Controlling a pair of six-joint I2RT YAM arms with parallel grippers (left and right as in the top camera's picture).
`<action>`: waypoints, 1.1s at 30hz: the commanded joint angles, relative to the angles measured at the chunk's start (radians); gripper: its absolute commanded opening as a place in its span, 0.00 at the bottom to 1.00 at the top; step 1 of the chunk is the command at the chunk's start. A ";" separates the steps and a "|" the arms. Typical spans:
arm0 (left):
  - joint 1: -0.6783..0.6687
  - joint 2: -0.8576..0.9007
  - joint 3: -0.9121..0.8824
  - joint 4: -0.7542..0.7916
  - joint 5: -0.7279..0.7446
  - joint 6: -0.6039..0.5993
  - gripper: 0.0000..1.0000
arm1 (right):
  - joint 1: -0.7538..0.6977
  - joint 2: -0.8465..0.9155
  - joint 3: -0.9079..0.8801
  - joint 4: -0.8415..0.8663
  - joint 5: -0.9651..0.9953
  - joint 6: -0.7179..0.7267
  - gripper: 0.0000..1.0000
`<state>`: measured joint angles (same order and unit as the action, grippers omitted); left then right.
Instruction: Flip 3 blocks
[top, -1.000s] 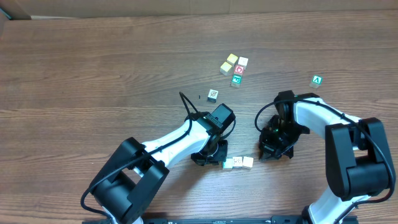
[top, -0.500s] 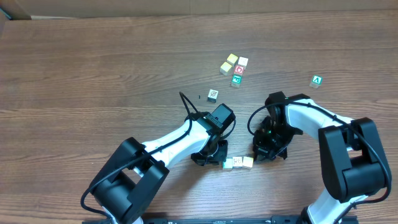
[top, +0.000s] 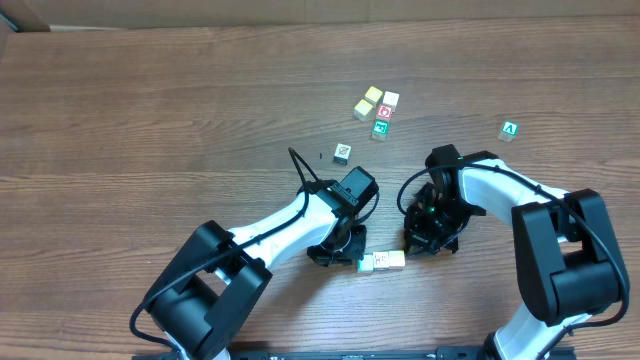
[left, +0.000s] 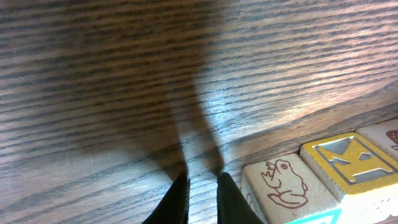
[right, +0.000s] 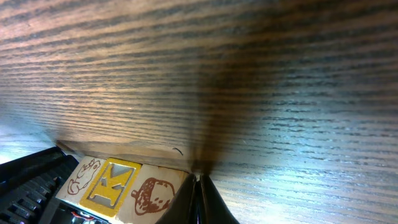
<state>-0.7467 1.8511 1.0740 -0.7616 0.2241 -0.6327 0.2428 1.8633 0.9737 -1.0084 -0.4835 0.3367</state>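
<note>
The row of three blocks (top: 382, 262) lies on the table (top: 150, 120), and its long axis goes from one gripper to the other (frog block (left: 283, 186), K block (left: 351, 158), acorn block (right: 155, 193)). The left gripper (left: 202, 180) stands just beside the frog end, its fingers almost together, with only a thin slit and nothing in it. The right gripper (right: 199, 183) is pressed fully together and empty, its tip at the acorn end, seemingly touching it. Both are near; I judge the right one better placed to tip its end block.
</note>
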 joint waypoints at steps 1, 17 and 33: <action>-0.001 0.026 -0.019 0.006 -0.074 0.005 0.11 | 0.006 -0.003 -0.007 0.023 0.042 -0.005 0.04; 0.046 0.026 -0.019 -0.052 -0.069 0.005 0.08 | -0.114 -0.003 0.043 0.011 0.118 -0.030 0.56; 0.005 0.026 -0.086 -0.027 0.042 -0.004 0.04 | -0.107 -0.003 0.039 -0.076 0.122 -0.025 0.04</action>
<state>-0.7200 1.8458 1.0534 -0.8337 0.2485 -0.6331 0.1371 1.8565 1.0096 -1.0740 -0.3824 0.3138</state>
